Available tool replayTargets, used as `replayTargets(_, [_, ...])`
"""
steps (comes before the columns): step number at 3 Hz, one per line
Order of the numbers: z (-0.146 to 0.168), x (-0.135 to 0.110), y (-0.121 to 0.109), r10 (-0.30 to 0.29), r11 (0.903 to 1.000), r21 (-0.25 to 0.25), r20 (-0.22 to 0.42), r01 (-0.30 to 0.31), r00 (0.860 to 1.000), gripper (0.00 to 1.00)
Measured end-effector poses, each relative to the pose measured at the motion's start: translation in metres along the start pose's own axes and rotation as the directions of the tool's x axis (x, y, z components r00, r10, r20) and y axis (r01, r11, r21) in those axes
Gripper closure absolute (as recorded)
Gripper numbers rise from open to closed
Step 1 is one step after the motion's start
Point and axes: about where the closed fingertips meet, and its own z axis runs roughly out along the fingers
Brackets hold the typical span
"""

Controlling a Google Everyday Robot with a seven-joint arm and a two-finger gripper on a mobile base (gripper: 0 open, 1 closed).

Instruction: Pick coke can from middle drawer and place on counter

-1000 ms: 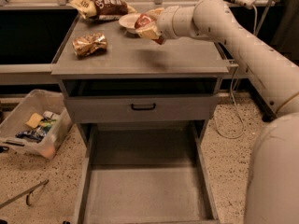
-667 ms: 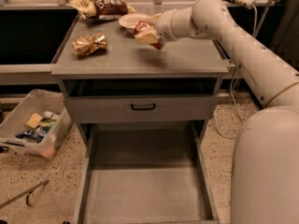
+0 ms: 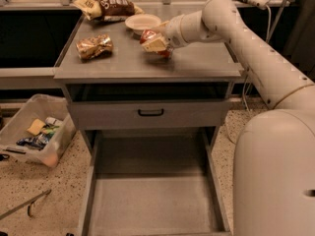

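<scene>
Setting: speckled floor, a grey cabinet in the middle, dark shelving behind it, a plastic bin (image 3: 35,132) of odds and ends on the floor to the left.
Counter: the counter (image 3: 202,63) carries a foil bag (image 3: 94,46) at left, a chip bag (image 3: 110,5) at the back, and a pale bowl (image 3: 142,21) behind the centre.
Drawer: the drawer (image 3: 147,200) stands pulled out low in front with its floor bare. Above it is a closed drawer front (image 3: 150,113) with a black handle.
Can: the can (image 3: 148,35) is out of the drawer. It sits in the gripper, low over the middle of the counter, just in front of the bowl. It appears tilted. Contact with the counter cannot be told.
Gripper: the gripper (image 3: 156,44) reaches in from the right at the end of the white arm. Its fingers are closed around the can, with red showing on either side of a pale finger.
Step in hand: placing, judged near the end of the task.
Procedure: bring the can upright before contact. Lower until its base sits flat on bare counter, and hold position until the can has settled. Open the fingers fully, then withdraw along the arm's line without a sideways sweep.
Clearance: keep the can apart from the bowl and well back from the front edge.
Risk: release while tilted would likely let the can tip and roll.
</scene>
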Motion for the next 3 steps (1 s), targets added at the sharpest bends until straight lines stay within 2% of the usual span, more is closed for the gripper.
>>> replayTargets(1, [0.0004,0.0002,0.0007,0.0,1.0,-0.002,-0.001,0.0,1.0,0.82])
replayTargets(3, [0.0005,0.0002,0.0007,0.0,1.0,-0.003,-0.001,0.0,1.0,0.35])
